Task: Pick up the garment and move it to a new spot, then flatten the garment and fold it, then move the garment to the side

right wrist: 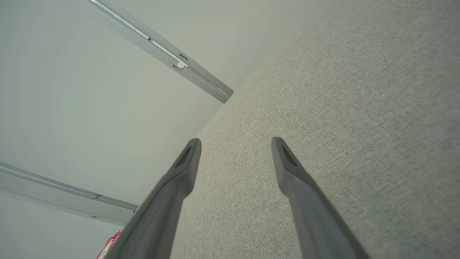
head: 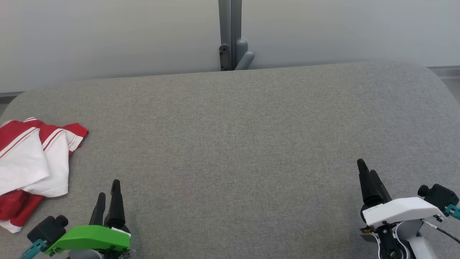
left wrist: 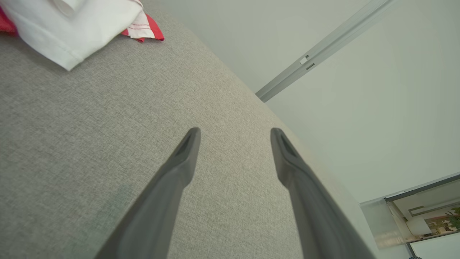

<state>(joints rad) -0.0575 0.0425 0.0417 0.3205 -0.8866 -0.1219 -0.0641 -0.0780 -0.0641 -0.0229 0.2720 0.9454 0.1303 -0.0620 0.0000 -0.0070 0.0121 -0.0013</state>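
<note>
On the grey table (head: 230, 126) lies one garment (head: 32, 165), the left hand (head: 108, 187) and right hand (head: 366, 167) both spread and empty.

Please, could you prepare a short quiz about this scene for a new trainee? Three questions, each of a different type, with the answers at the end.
1. Multiple choice: in the head view, where on the grey table does the red and white garment lie? A: at its left side. B: in its centre. C: at its right side.
2. Fill in the word: the left pincer and the right pincer both stand ___, with nothing between their fingers.
3. True or false: the left pincer is closed on the garment.

Key: 1 A; 2 open; 3 false, it is apart from the crumpled cloth.
</note>
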